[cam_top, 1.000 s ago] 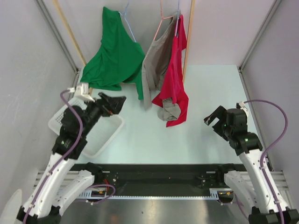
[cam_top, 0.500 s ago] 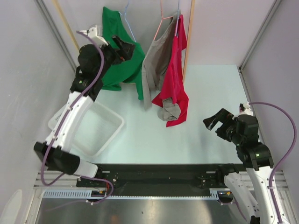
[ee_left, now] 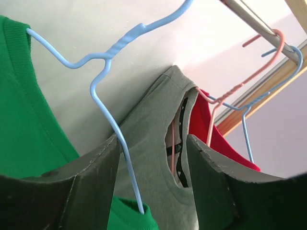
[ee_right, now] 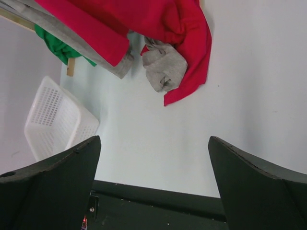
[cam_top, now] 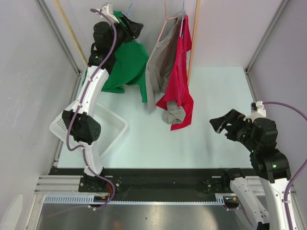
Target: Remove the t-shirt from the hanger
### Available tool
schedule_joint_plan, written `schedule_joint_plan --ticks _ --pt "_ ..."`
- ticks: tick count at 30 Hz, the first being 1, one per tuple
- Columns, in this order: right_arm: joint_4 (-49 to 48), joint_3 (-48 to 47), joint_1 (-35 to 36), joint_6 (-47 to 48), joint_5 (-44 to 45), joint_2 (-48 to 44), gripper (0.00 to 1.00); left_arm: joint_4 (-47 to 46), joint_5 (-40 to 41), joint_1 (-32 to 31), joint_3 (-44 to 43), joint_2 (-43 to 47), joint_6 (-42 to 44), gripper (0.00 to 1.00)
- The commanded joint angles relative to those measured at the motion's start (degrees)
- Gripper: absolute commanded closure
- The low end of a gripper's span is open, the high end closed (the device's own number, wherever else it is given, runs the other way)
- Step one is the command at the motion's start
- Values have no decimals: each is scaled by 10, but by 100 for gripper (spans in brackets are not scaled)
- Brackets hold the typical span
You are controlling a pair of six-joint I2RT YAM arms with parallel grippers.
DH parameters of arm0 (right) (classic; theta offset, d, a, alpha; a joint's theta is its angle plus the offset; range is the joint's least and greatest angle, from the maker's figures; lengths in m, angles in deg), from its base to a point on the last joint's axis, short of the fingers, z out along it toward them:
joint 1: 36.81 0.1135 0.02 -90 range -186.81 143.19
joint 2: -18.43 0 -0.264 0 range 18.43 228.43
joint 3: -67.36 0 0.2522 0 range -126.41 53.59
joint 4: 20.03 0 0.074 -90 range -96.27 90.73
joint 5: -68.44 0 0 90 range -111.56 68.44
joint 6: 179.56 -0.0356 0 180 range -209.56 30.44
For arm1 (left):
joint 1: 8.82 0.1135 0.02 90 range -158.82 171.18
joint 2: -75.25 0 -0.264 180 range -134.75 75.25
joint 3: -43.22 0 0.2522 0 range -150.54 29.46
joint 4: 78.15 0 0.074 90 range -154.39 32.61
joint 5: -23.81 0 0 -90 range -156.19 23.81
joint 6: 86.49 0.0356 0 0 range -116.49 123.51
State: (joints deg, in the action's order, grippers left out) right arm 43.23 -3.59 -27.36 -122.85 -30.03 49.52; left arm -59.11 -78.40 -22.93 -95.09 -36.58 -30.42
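Note:
A green t-shirt [cam_top: 125,64] hangs on a light blue wire hanger [ee_left: 108,103] at the back left. My left gripper [cam_top: 133,28] is raised to the hanger's neck, open; the blue wire passes between its jaws close to the left finger [ee_left: 72,191]. The green shirt [ee_left: 24,120] fills the left of the left wrist view. A grey shirt [cam_top: 160,57] and a red shirt [cam_top: 180,76] hang on other hangers to the right. My right gripper [cam_top: 224,122] is open and empty, held above the table at the right.
A white mesh basket [cam_top: 103,134] stands on the table at the left, also in the right wrist view [ee_right: 53,122]. A rail [ee_left: 254,21] carries the hangers. Wooden poles stand at the back. The table's black front edge [ee_right: 158,203] is below my right gripper.
My left arm has swung up from beside the basket to the top of the green shirt's hanger. My right gripper has shifted slightly and stayed open.

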Motion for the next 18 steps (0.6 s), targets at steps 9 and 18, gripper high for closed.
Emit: schedule_joint_plan --ticks 9,18 --pt "-5 -49 -2 10 -12 -19 0 -22 -35 2 -40 -9 -52 86" --pt "-2 -57 -1 3 -16 -31 0 -51 -62 7 -32 13 -7 100"
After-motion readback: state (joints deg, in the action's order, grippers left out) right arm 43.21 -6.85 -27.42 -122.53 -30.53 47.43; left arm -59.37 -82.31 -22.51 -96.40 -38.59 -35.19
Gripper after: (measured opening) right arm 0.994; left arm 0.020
